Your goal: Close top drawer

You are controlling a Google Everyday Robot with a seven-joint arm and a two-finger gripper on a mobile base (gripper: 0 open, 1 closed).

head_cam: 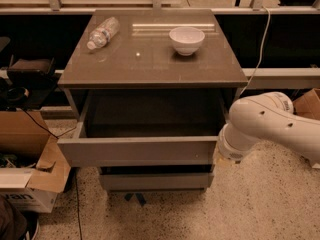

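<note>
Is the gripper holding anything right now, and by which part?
Cannot tell. The gripper is at the front right corner of the open top drawer, mostly hidden by the arm; no grasp shows.

A smooth, glossy white robot arm [270, 121] ends in the gripper [220, 158], right against the flat matte-grey top drawer [137, 151]. Beyond the gripper, the grey cabinet top [150, 59] shows a dull sheen under a glazed white bowl [186, 39] and a clear plastic bottle [102, 32]. Far to the gripper's left sits a rough brown cardboard box [30, 149].
</note>
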